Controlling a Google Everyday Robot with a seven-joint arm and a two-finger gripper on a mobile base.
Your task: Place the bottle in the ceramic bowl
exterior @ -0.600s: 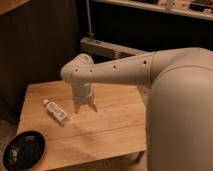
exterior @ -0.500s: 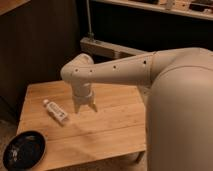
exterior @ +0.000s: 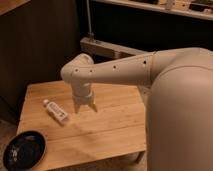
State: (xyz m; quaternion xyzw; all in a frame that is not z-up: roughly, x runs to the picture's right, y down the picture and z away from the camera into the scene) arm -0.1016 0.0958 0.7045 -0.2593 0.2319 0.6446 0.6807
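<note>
The bottle, small and white with a pale label, lies on its side on the left part of the wooden table. The ceramic bowl, shallow and glossy black, sits at the table's front left corner. My gripper points down over the table just right of the bottle, apart from it. Its two fingers stand open with nothing between them. The white arm reaches in from the right.
A dark wall stands behind the table, and a grey metal rail runs behind the arm. The robot's large white body fills the right side. The table's front edge runs close to the bowl.
</note>
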